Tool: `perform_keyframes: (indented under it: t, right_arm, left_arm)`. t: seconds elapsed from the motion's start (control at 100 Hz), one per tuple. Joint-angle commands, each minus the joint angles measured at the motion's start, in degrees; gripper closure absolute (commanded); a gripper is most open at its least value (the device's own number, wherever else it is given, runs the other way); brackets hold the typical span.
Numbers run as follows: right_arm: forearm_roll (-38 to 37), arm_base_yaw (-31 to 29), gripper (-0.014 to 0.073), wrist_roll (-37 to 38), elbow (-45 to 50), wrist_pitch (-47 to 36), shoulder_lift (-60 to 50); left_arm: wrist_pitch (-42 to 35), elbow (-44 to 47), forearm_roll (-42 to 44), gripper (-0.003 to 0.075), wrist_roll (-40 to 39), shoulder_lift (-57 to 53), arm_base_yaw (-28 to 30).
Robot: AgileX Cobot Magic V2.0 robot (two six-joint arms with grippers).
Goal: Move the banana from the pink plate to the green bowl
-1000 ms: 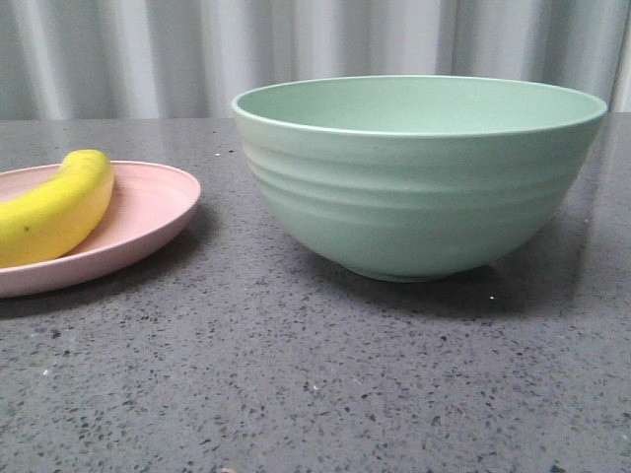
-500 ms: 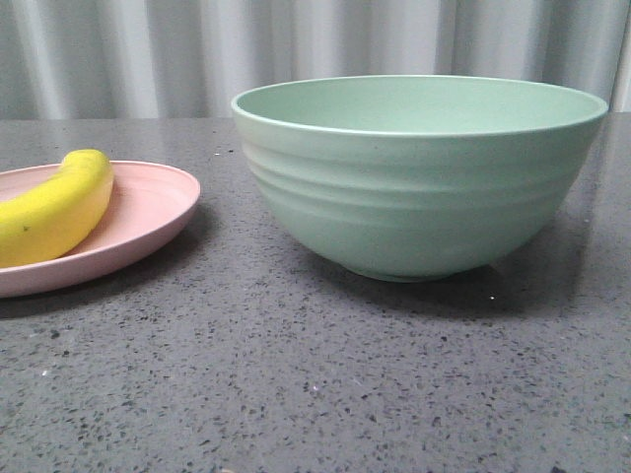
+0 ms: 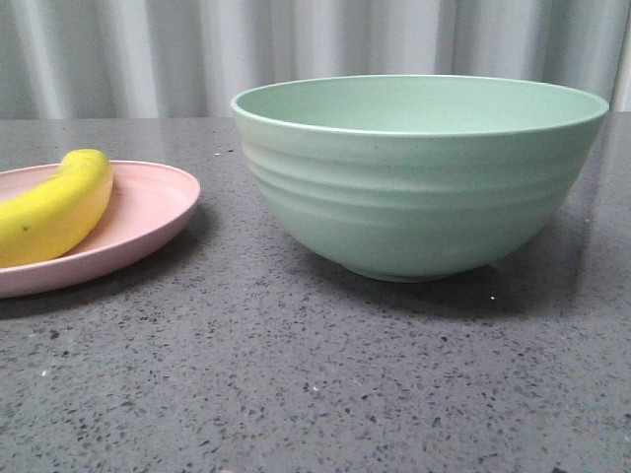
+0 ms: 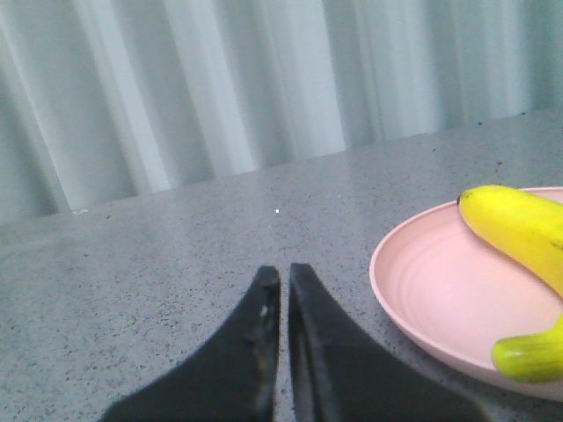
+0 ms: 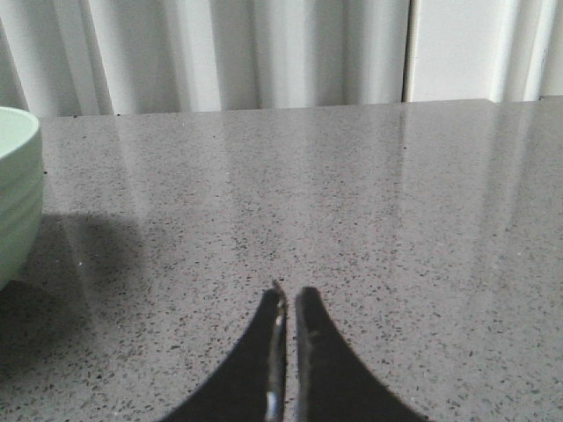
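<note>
The yellow banana [image 3: 54,207] lies on the pink plate [image 3: 158,212] at the left of the front view. The green bowl [image 3: 419,177] stands empty to the right of the plate. Neither gripper shows in the front view. In the left wrist view my left gripper [image 4: 284,274] is shut and empty over the bare table, apart from the pink plate [image 4: 431,281] that holds the banana [image 4: 519,233]. In the right wrist view my right gripper [image 5: 289,294] is shut and empty over the table, with the bowl's side [image 5: 16,189] at the frame's edge.
The table is a dark grey speckled stone top [image 3: 296,374]. A pale pleated curtain [image 3: 296,49] hangs behind it along the far edge.
</note>
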Motion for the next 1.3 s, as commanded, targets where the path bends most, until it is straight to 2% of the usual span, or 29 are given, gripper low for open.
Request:
perform_keyframes:
  t: [0.0,0.08,0.25,0.39,0.47,0.84,0.94,1.01,1.08,1.13,1.18,1.23,1.29]
  right_arm:
    - [0.30,-0.25,0.0665,-0.44,1.14,-4.92,-1.26]
    - [0.88,-0.25,0.0665,-0.44,0.90,-4.92,-1.26]
    - [0.92,-0.14,0.0665,-0.44,-1.18,-2.16,-1.26]
    - [1.01,-0.14,0.0662,-0.44,-4.35,-0.85,-0.93]
    - [1.14,-0.14,0.0654,-0.44,-7.81,2.58,0.42]
    - [1.14,-0.14,0.0654,-0.44,-23.32,14.22,17.58]
    - [1.14,-0.14,0.0655,-0.44,-26.72,13.85,21.92]
    - [1.14,-0.14,0.0657,-0.44,-27.14,11.51,23.96]
    - [1.14,-0.14,0.0657,-0.44,-27.02,11.11,25.55]
    - [1.14,-0.14,0.0657,-0.44,-27.02,10.97,26.69]
    - [1.14,-0.14,0.0657,-0.44,-27.02,10.06,27.48]
    - [1.14,-0.14,0.0657,-0.44,-27.02,9.21,28.00]
    - [1.14,-0.14,0.0657,-0.44,-27.02,8.56,28.39]
  left_arm:
    - [-5.12,-0.55,-1.20,0.0741,-0.55,-1.65,-0.38]
    - [-4.69,-1.44,-4.26,0.0741,-0.55,-1.54,-0.38]
    - [-3.80,-4.78,-4.49,0.0741,-0.55,0.66,-0.38]
    - [-3.80,-9.13,-4.49,0.0741,-0.55,5.09,-0.38]
    - [-3.72,-12.12,-5.94,0.0741,-0.55,8.90,-0.38]
    - [-4.00,-21.26,-7.69,0.0740,-0.55,26.95,-0.38]
    - [-4.43,-22.28,-7.80,0.0732,-0.55,30.31,-0.38]
    - [-5.10,-22.69,-7.80,0.0661,-0.55,32.00,-0.38]
    - [-6.94,-22.77,-7.80,0.0507,-0.55,33.04,-0.38]
    - [-8.93,-22.77,-8.25,0.0366,-0.88,33.73,-0.38]
    - [-10.55,-22.77,-9.86,0.0274,-1.02,34.16,-0.38]
    - [-11.74,-22.77,-10.96,0.0228,-1.02,34.57,-0.38]
    - [-11.97,-23.08,-11.76,0.0227,-1.47,35.10,-0.38]
